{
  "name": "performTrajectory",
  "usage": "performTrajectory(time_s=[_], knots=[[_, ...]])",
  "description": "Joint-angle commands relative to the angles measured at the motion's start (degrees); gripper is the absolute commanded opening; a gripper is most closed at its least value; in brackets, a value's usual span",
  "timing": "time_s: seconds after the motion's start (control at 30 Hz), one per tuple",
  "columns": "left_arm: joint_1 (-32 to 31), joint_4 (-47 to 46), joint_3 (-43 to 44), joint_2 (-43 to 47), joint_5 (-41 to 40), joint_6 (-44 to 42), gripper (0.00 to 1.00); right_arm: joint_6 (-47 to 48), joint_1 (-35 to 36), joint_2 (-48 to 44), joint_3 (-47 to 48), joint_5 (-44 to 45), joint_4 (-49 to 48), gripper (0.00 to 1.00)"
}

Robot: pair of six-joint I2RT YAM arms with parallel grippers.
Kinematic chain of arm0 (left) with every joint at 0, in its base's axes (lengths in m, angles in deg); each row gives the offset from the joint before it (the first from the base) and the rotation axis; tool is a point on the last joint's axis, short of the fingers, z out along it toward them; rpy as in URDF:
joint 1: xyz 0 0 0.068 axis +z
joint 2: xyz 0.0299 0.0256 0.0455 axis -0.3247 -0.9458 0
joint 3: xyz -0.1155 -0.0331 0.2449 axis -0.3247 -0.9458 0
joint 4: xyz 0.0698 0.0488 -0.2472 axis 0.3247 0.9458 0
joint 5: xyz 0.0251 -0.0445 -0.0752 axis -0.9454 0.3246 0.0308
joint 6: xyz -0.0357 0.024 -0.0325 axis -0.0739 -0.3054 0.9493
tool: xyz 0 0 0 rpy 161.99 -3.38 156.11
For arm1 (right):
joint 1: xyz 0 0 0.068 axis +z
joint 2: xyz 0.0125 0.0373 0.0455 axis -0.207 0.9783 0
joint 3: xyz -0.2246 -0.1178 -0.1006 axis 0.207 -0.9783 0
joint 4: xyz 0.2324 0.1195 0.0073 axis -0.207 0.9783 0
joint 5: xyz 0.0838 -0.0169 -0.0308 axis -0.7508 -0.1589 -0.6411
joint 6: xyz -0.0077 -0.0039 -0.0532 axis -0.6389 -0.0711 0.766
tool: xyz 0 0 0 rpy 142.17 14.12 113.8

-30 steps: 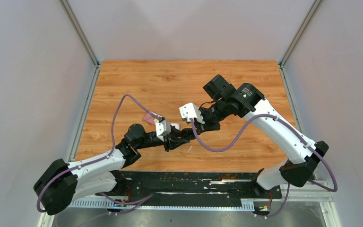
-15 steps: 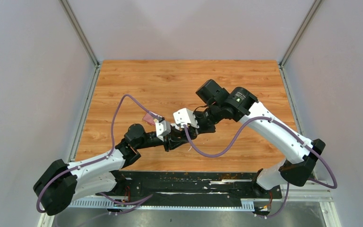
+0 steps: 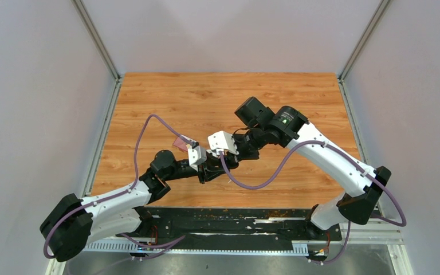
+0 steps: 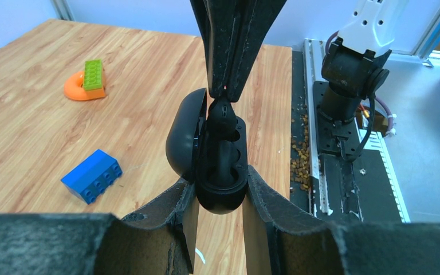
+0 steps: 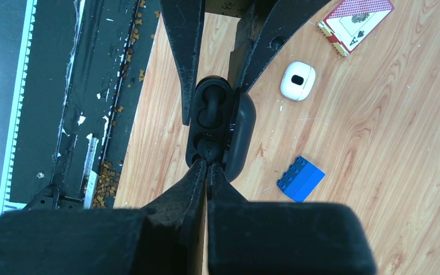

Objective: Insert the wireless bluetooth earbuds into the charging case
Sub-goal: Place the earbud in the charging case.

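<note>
Your left gripper (image 4: 220,192) clamps the open charging case (image 4: 183,137) (black); your right gripper (image 5: 207,167) pinches an earbud (image 4: 222,112) at its socket.

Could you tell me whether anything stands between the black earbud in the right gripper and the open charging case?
Nothing visible does. The right gripper pinches the earbud right at the mouth of the charging case, whose lid is swung aside; the left gripper clamps only the case's sides.
</note>
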Motion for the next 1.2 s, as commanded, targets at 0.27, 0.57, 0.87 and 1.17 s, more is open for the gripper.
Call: performTrajectory(time_s=[0.27, 0.57, 0.87, 1.17], knots=[[0.21, -1.50, 2.05, 1.20, 0.06, -0.68, 0.00, 0.18, 0.81, 0.57, -0.79, 1.35, -1.40, 0.00], [0.19, -1.13, 2.10, 1.20, -0.11, -0.86, 0.00, 0.24, 0.90, 0.03, -0.11, 0.17, -0.27, 0.00], [0.21, -1.13, 2.09, 1.12, -0.11, -0.87, 0.00, 0.44, 1.03, 0.35, -2.59, 0.08, -1.01, 0.00], [0.21, -0.52, 2.19, 1.13, -0.20, -1.21, 0.00, -0.98, 1.16, 0.54, -0.37, 1.49, -1.64, 0.19]])
